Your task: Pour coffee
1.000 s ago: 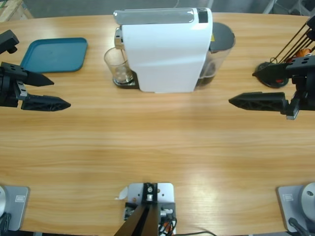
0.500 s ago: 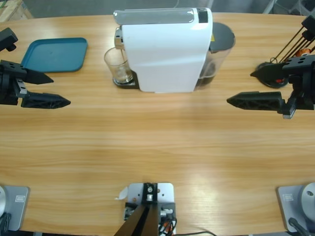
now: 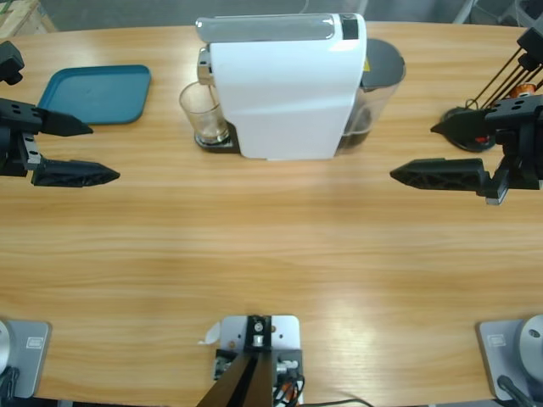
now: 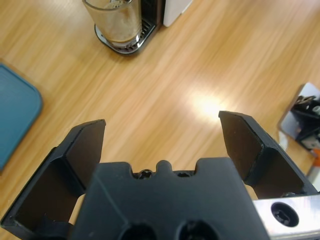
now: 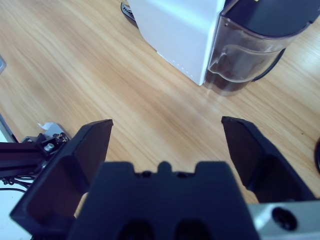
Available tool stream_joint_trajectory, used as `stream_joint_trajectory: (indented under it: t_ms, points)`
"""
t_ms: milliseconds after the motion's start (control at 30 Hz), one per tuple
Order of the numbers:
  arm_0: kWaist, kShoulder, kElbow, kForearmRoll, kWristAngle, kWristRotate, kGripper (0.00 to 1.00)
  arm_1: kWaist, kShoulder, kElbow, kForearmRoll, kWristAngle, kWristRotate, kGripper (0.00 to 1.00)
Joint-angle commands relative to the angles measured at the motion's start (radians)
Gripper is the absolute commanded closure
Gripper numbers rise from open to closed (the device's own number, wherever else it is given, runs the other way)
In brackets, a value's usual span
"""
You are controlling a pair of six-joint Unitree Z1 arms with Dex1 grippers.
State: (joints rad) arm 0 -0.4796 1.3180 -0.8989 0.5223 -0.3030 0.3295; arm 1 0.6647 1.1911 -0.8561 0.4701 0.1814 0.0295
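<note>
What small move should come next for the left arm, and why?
Probably ease the left gripper forward toward the glass on the machine's drip tray. Its jaws are open and hold nothing, the glass stands apart from it under the white coffee machine, and bare table lies between them.

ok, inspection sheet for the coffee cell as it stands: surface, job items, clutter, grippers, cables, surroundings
Surface: long wooden table, no spills seen.
Job's things: clear glass stands on the drip tray of the white coffee machine; coffee in it cannot be judged.
Clutter: blue tray at rear left; black stand at rear right.
Grippers: left gripper open, holding nothing; right gripper open, holding nothing; both apart from the machine.
Cables: black cables lie at the front centre of the table.
Surroundings: grey floor and a wooden crate behind the table.
</note>
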Motion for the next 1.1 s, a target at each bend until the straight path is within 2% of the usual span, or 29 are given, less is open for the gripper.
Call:
stream_joint_trajectory:
  t_ms: [33, 133, 300, 433, 733, 967, 1100]
  points:
    - [0.055, 0.007, 0.101, -0.11, -0.01, 0.125, 0.0, 0.009, 0.021, 0.019, -0.014, -0.013, -0.013, 0.0]
    - [0.098, 0.006, 0.16, -0.185, -0.028, 0.13, 0.0, 0.009, 0.022, 0.016, -0.014, -0.013, -0.013, 0.0]
    - [0.11, -0.004, 0.166, -0.214, -0.029, 0.166, 0.0, 0.009, 0.033, 0.009, -0.013, -0.011, -0.013, 0.0]
    - [0.11, -0.013, 0.164, -0.215, -0.082, 0.272, 0.0, 0.009, 0.046, 0.003, -0.013, -0.011, -0.013, 0.0]
    - [0.131, -0.106, 0.118, -0.198, -0.068, 0.291, 0.0, 0.009, 0.059, 0.0, -0.016, -0.008, -0.013, 0.0]
    - [0.136, -0.118, 0.091, -0.163, -0.036, 0.288, 0.0, 0.009, 0.059, -0.001, -0.016, -0.008, -0.013, 0.0]
    - [0.163, -0.121, 0.035, -0.102, -0.015, 0.289, 0.0, 0.009, 0.064, -0.001, -0.016, -0.008, -0.013, 0.0]
